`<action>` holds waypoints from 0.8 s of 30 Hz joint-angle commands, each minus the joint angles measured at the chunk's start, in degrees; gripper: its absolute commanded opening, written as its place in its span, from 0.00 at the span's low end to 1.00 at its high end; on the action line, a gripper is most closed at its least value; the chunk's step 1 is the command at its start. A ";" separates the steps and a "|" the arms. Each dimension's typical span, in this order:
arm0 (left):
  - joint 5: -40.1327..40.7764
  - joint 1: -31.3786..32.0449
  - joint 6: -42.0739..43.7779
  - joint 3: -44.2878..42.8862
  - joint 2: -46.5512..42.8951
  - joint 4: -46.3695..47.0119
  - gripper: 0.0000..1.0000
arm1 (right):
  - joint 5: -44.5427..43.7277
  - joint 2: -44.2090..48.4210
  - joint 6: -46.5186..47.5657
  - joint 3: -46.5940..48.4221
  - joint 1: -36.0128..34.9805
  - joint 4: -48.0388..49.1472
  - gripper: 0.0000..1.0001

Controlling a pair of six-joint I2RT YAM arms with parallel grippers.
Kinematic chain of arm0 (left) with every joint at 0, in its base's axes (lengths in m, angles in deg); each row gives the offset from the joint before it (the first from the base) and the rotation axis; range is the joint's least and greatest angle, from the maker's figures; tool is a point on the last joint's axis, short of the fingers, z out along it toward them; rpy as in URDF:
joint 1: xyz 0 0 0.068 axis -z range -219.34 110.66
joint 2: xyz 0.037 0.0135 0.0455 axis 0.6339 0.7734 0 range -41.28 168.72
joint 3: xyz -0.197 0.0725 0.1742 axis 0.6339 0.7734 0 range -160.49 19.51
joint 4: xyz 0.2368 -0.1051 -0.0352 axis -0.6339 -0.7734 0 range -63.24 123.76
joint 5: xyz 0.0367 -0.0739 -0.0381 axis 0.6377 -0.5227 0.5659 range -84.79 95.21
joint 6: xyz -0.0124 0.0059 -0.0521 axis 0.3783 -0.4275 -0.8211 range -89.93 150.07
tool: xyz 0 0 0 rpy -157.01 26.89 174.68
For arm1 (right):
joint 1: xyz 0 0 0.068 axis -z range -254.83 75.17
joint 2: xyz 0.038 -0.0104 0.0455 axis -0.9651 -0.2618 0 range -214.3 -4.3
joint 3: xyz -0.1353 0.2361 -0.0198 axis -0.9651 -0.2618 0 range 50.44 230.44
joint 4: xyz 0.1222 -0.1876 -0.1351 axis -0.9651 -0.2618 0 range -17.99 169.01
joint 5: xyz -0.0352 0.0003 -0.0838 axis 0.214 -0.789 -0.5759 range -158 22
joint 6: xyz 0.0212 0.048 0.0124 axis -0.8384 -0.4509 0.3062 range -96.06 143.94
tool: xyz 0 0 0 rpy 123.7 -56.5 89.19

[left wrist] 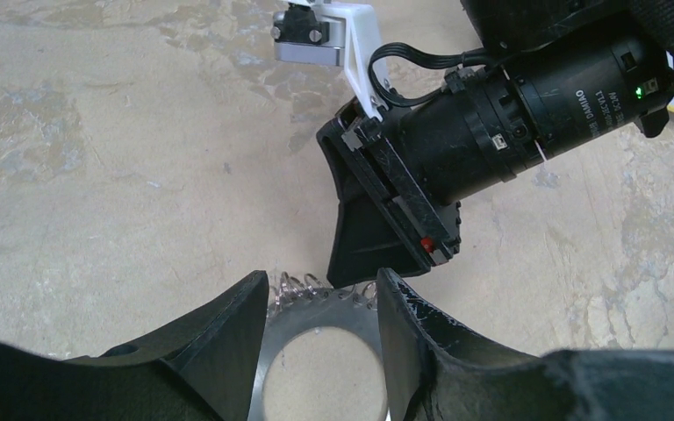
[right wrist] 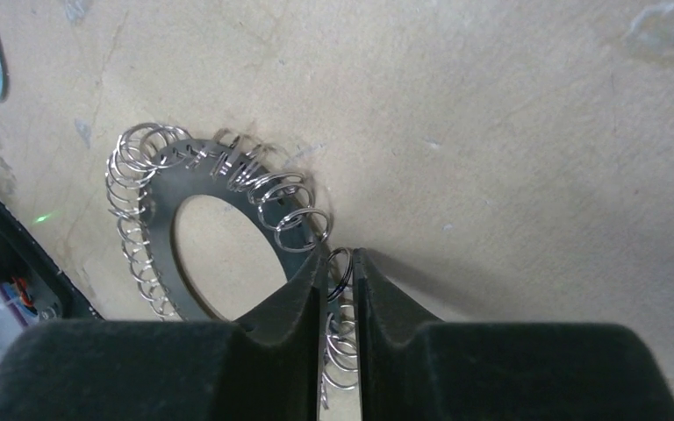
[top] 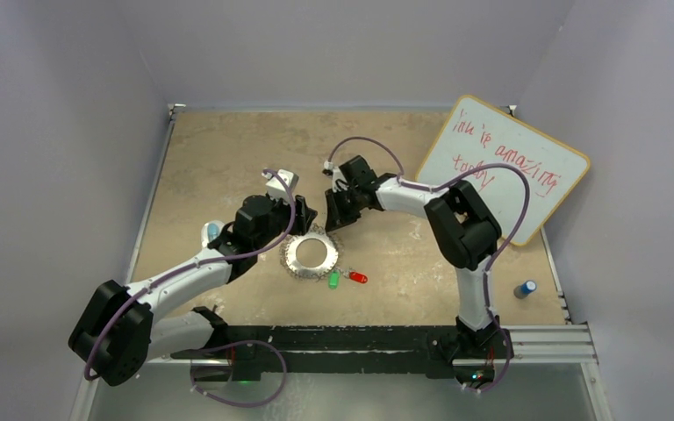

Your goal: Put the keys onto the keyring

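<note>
The keyring point(top: 310, 256) lies flat mid-table, a silvery ring fringed with small wire loops. The keys lie just off its near right rim: a green-headed one point(top: 334, 281) and a red-headed one point(top: 358, 277); neither wrist view shows them. My left gripper point(top: 302, 226) stands open at the ring's far left rim, its fingertips point(left wrist: 244, 303) well above the table. My right gripper point(top: 331, 226) is at the far right rim. In the right wrist view it point(right wrist: 340, 263) is pinched on one small loop point(right wrist: 340, 274) of the keyring point(right wrist: 162, 184).
A whiteboard point(top: 502, 167) with red writing leans at the back right. A small blue-capped cylinder point(top: 525, 288) stands near the right edge. A clear bluish object point(top: 212, 231) lies left of my left wrist. A metal rail point(top: 386, 338) runs along the near edge.
</note>
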 commanded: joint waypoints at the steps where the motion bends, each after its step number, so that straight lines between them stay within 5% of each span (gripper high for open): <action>1: -0.33 -0.40 0.06 -0.76 -1.17 0.79 0.47 | 0.67 3.96 1.10 -2.10 -0.30 -2.02 0.13; 3: -0.32 -0.38 0.15 -0.74 -1.20 0.78 0.47 | 1.14 4.81 0.72 -2.57 -0.30 -1.90 0.00; 15: 1.41 -0.39 5.82 -2.39 -4.79 -1.22 0.46 | -1.37 16.23 7.98 1.01 -0.34 3.59 0.00; 24: 0.10 -0.43 14.71 -1.82 -15.41 0.10 0.46 | 1.52 30.28 27.07 -9.32 -0.37 20.73 0.00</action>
